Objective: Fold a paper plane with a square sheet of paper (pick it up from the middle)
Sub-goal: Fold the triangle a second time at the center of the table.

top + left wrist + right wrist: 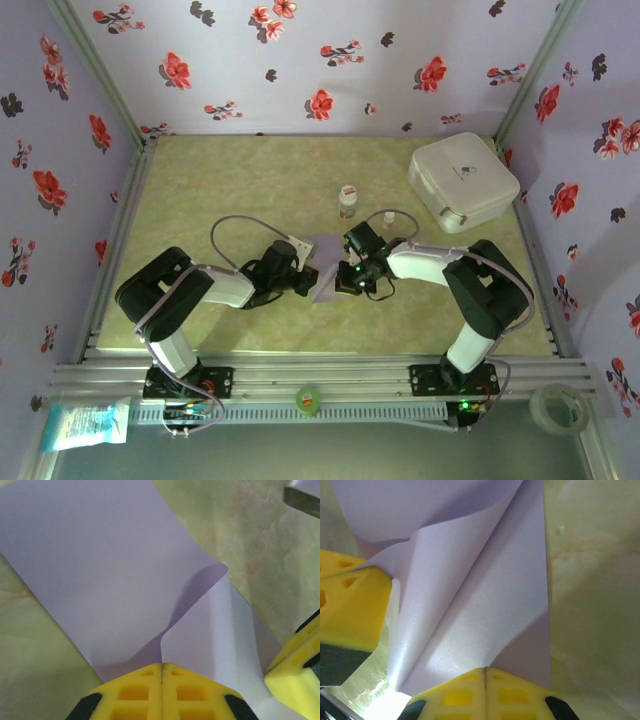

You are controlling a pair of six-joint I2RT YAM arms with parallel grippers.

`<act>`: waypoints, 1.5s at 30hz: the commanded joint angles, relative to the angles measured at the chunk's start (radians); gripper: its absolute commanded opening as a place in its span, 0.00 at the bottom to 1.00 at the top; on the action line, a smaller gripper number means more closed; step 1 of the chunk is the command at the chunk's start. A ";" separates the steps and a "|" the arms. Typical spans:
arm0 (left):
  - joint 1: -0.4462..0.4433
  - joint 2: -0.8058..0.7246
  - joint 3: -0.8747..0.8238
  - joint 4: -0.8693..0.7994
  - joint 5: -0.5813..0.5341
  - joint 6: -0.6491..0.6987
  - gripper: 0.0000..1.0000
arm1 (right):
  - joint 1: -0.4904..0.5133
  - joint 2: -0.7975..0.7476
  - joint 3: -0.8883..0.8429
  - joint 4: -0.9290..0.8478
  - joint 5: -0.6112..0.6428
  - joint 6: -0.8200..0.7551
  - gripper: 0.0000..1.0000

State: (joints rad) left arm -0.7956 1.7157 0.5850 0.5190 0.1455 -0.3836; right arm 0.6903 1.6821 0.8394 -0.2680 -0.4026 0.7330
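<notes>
The square sheet of paper (327, 262) is pale lilac and lies mid-table, partly lifted and curled between both arms. My left gripper (308, 280) meets it from the left and my right gripper (342, 283) from the right. In the left wrist view the yellow left gripper (162, 667) is shut on a raised fold of the paper (100, 565), with the right gripper's yellow finger (295, 672) close by. In the right wrist view the right gripper (485, 671) is shut over a flat part of the paper (480, 580), and the left gripper's finger (350, 600) pinches its left corner.
A white rounded box (463, 180) stands at the back right. Two small bottles (347, 201) (388, 220) stand just behind the paper. A tape roll (558, 405) and a green item (308, 398) rest by the front rail. Flowered walls enclose the green table (220, 180).
</notes>
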 commanded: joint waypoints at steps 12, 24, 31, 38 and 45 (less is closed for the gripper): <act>0.008 0.022 -0.025 0.001 -0.012 -0.016 0.00 | -0.046 -0.097 -0.136 0.408 -0.033 0.293 0.00; 0.008 0.028 -0.015 -0.013 -0.008 -0.011 0.00 | -0.041 -0.004 -0.102 0.488 -0.098 0.340 0.00; 0.009 0.028 -0.014 -0.017 -0.004 -0.008 0.00 | -0.029 0.026 -0.083 0.490 -0.120 0.338 0.00; 0.009 0.030 -0.011 -0.018 -0.003 -0.005 0.00 | -0.031 0.053 -0.102 0.444 -0.074 0.326 0.00; 0.007 0.034 -0.011 -0.023 0.003 0.000 0.00 | -0.033 0.070 -0.147 0.448 -0.047 0.331 0.00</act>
State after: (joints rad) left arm -0.7956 1.7180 0.5732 0.5434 0.1432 -0.3904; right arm 0.6544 1.7309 0.7158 0.2012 -0.4778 1.0588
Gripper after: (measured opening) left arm 0.044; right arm 0.046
